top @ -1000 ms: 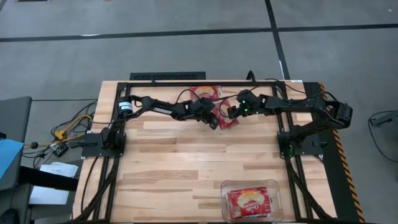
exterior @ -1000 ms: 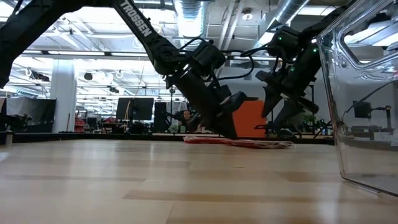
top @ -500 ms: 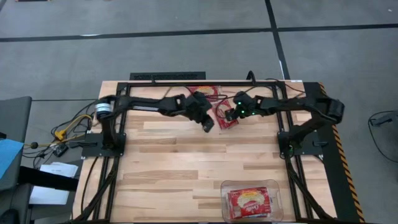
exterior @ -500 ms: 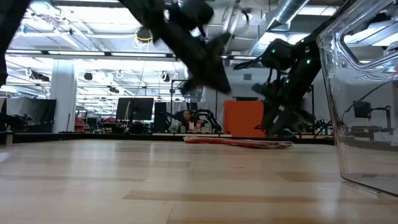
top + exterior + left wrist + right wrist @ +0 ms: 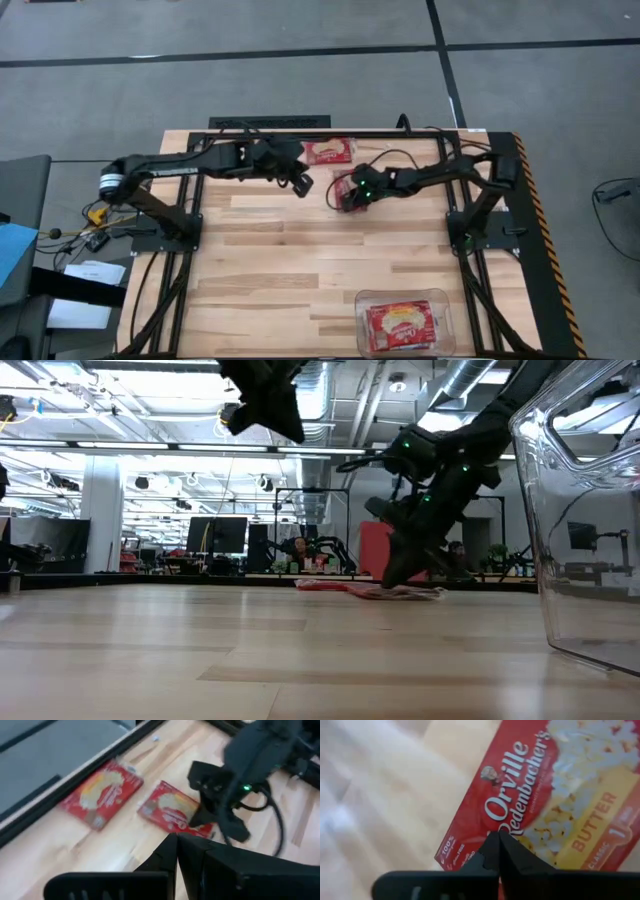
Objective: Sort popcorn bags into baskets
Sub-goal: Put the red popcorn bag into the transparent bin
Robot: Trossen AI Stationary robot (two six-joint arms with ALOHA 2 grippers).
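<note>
A red popcorn bag lies flat on the table's far middle and also shows in the right wrist view. My right gripper is shut and down on it. A second bag lies flat at the far edge. My left gripper is shut and empty. It hangs high above the table, to the left of both bags. The clear basket stands at the near right with a bag lying in it. My right gripper has its shut fingertips on the bag's printed top face, close to one corner. The fingers slant down from the table's right. The bag lies flat on the table. I cannot tell whether the fingers pinch any of the wrapper.
A black frame rail runs along the table's far edge behind the bags. The arm bases stand at the left and right. Bare wood lies between the bags and the basket. The basket wall fills the low view's right.
My left gripper has risen from the table beside the bag and drawn back toward the left edge. My right gripper has come down and leftward onto the bag. The bag has slid a little toward the table's left and stays flat.
</note>
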